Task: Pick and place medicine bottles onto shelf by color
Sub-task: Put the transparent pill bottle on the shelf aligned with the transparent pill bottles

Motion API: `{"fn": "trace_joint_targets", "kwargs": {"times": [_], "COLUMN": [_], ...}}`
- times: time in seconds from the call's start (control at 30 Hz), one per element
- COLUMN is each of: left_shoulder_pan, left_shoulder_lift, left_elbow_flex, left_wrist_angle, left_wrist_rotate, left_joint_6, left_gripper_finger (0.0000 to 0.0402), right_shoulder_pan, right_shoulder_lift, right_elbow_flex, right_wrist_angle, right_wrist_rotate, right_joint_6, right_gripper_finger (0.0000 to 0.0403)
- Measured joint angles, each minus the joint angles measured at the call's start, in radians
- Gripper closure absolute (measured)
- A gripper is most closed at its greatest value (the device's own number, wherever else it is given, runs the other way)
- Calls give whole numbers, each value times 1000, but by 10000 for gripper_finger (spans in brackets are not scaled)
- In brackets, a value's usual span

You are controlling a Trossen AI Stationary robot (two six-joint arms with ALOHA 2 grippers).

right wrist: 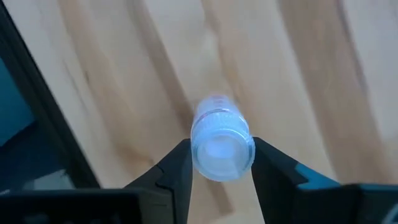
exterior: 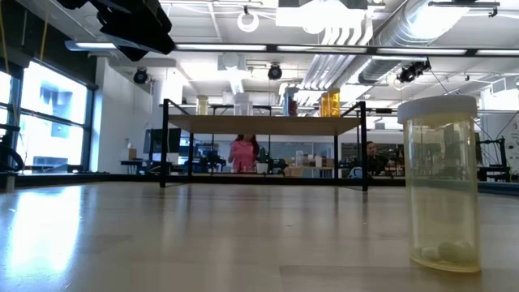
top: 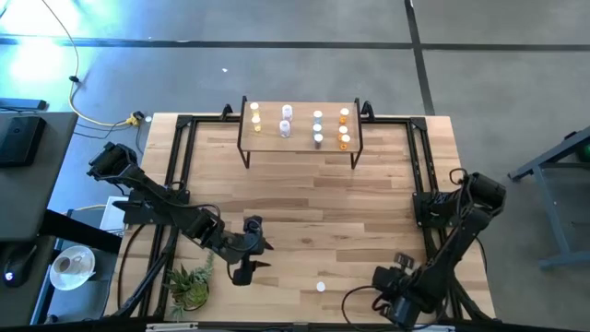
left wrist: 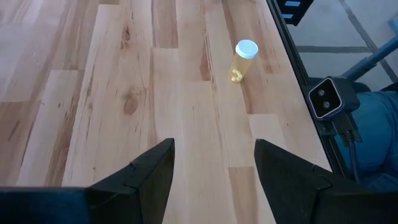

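Note:
The shelf (top: 300, 129) stands at the table's far middle with several medicine bottles on it in colour rows: yellowish (top: 254, 115), white (top: 287, 120), bluish (top: 317, 127) and orange (top: 344, 129). One yellowish bottle (top: 321, 287) (left wrist: 244, 59) (exterior: 442, 182) stands upright on its base near the front edge. My right gripper (right wrist: 222, 168) (top: 392, 281), front right, points down at a bluish white-capped bottle (right wrist: 222, 146) and is shut on it. My left gripper (left wrist: 211, 168) (top: 247, 263) hovers open at the front left, nothing between its fingers. My right gripper pinches the bluish bottle at its white cap (right wrist: 242, 149), one finger on each side of the cap. The fingers come from above, pointing down. The bottle sits upright between them, base toward the table; I cannot tell whether it is lifted clear.
A small green plant (top: 189, 286) sits at the table's front left corner. Black frame rails (top: 180, 184) (top: 419, 175) run along both sides. A small camera (left wrist: 326, 98) is fixed at the table's near edge. Bare wood lies between the shelf and the grippers.

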Motion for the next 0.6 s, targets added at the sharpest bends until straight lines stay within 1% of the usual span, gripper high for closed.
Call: {"fn": "trace_joint_targets", "kwargs": {"times": [0.27, 0.47, 0.6], "left_shoulder_pan": [0, 9, 37], "left_shoulder_lift": [0, 0, 0], "left_elbow_flex": [0, 0, 0], "left_wrist_angle": [0, -27, -79], "left_wrist_rotate": [-7, -6, -22], "left_joint_6": [0, 0, 0], "left_gripper_finger": [190, 190, 190], "right_shoulder_pan": [-80, -148, -207], "right_shoulder_lift": [0, 0, 0], "right_elbow_flex": [21, 105, 170], "right_wrist_angle": [-24, -60, -61], "right_wrist_rotate": [147, 256, 289], "right_joint_6": [-188, -385, -530], "right_gripper_finger": [283, 283, 283]}}
